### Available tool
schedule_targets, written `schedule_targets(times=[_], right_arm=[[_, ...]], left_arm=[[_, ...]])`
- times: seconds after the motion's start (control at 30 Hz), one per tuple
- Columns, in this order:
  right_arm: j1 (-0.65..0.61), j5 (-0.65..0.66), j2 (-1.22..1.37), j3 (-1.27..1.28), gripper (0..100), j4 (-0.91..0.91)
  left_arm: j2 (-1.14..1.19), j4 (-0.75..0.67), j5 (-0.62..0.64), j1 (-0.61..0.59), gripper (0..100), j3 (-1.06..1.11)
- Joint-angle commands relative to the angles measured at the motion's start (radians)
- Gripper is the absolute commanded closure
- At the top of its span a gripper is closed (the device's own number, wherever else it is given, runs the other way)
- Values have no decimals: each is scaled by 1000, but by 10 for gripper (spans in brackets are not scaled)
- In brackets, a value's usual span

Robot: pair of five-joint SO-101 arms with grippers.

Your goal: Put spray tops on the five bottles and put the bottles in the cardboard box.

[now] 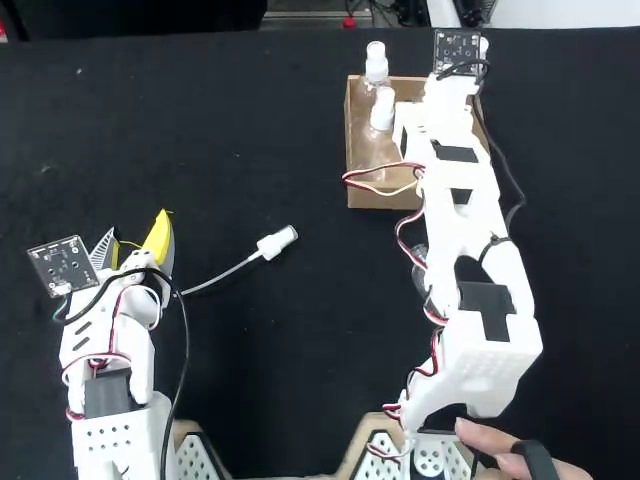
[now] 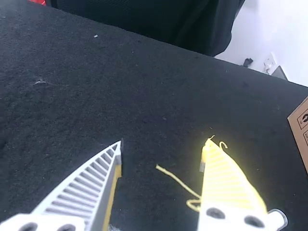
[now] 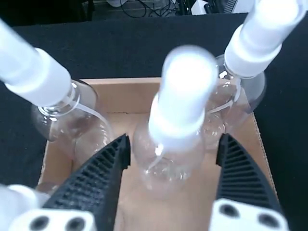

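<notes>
Cardboard box over on the far right part of the table, with clear bottles standing upright inside and white spray tops already on them. Can count three for sure in the right wrist view. Maybe a fourth at the very edge, honestly can't tell. Middle bottle sitting right between the jaws of the right arm, which hangs stretched out over the box. Jaws released and spread to either side of that bottle, not squeezing anything. Other two bottles flanking it, one on each side, close to the box walls.

One loose spray top lying flat on the black table near the middle, thin tube trailing off it toward the left arm. Left arm at the near left, jaws apart as well, one white and one yellow, gripping nothing. Just bare table under them, well apart from the box.
</notes>
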Motion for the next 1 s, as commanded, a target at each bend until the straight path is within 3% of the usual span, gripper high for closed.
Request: schedule_targets(times=[0.0,0.67,0.87,0.97], right_arm=[[-17,8,-4,-65,723,20],[-14,2,-15,-65,713,63],[-11,2,-15,-65,590,68],[-9,2,-15,-65,581,68]], left_arm=[[5,0,-12,13,744,22],[5,0,-12,13,744,22],[5,0,-12,13,744,22],[5,0,-12,13,744,22]])
